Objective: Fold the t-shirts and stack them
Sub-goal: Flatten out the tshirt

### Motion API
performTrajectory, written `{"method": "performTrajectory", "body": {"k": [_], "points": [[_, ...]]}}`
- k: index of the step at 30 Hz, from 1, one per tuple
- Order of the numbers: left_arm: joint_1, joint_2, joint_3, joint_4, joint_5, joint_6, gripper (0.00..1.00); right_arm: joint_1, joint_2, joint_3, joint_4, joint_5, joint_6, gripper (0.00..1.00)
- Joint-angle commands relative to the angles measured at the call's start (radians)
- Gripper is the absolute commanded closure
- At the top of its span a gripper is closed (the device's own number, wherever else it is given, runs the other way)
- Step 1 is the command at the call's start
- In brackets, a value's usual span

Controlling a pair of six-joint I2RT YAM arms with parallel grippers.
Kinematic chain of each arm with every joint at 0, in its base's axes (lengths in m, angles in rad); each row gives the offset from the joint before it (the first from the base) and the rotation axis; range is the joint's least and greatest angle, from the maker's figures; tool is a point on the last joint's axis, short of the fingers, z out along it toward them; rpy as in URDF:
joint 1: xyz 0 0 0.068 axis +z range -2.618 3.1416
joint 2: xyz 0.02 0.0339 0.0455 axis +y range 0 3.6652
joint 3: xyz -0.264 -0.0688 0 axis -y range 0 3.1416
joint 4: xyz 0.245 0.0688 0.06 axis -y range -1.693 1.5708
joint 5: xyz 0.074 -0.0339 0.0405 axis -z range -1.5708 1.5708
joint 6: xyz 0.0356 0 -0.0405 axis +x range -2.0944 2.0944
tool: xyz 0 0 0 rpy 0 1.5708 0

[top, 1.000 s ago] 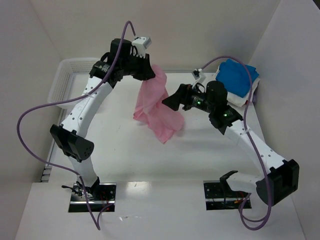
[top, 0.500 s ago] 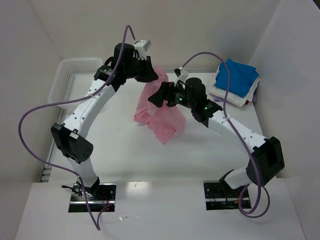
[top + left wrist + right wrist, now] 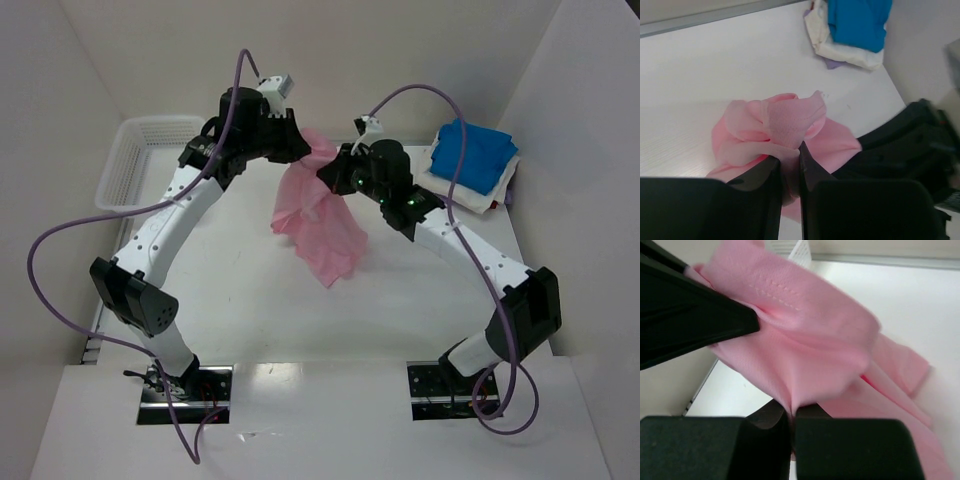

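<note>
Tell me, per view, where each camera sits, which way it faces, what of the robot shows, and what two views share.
Top external: fixed above and behind the bases, looking down on the table; both arms show, left gripper and right gripper pinching the pink t-shirt.
Left wrist: on that wrist, facing down toward the far right corner; own gripper and the right arm show.
Right wrist: on that wrist, facing left toward the basket; own gripper shows.
Shared: top and left wrist both see the blue t-shirt.
</note>
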Motion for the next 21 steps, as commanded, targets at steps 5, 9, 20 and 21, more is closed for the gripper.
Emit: {"method": "performTrajectory", "body": {"k": [5, 9, 20, 21], "points": [[0.085, -0.166, -0.087, 0.051, -0.271, 0.056, 0.96, -0.288, -0.210, 0.219, -0.215, -0.008, -0.092, 1.00], [0.121, -0.204, -0.106, 0.066, -0.281, 0.056, 0.95, -0.371, -0.238, 0.246, -0.251, -0.027, -0.112, 1.00], [0.147, -0.223, -0.178, 0.127, -0.351, 0.038, 0.98, -0.380, -0.230, 0.285, -0.227, -0.216, -0.065, 1.00], [0.147, -0.223, -0.178, 0.127, -0.341, 0.046, 0.98, -0.380, -0.226, 0.295, -0.237, -0.205, -0.072, 1.00]]}}
